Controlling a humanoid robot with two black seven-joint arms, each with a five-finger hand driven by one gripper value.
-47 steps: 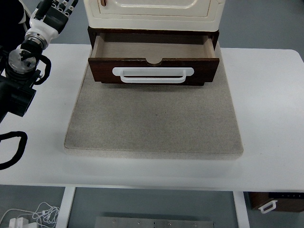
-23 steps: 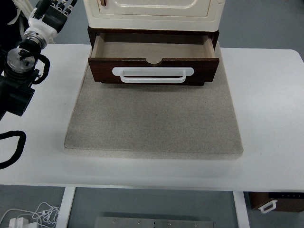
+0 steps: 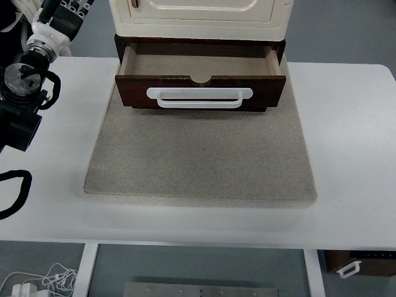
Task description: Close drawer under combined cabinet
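The dark brown wooden drawer under the cream cabinet stands pulled out toward me, its inside bare. A white bar handle runs across its front. My left hand is at the top left corner, well left of the drawer and touching nothing. Its fingers look relaxed and are partly cut off by the picture's top edge. The left forearm and wrist run down the left edge. The right arm does not show.
The cabinet stands on a grey mat on a white table. Black cable loops hang at the left edge. A small brown box with a white handle sits below the table at bottom right.
My left arm has drifted up and to the left, carrying the hand further out of the top edge. The drawer has stayed where it was.
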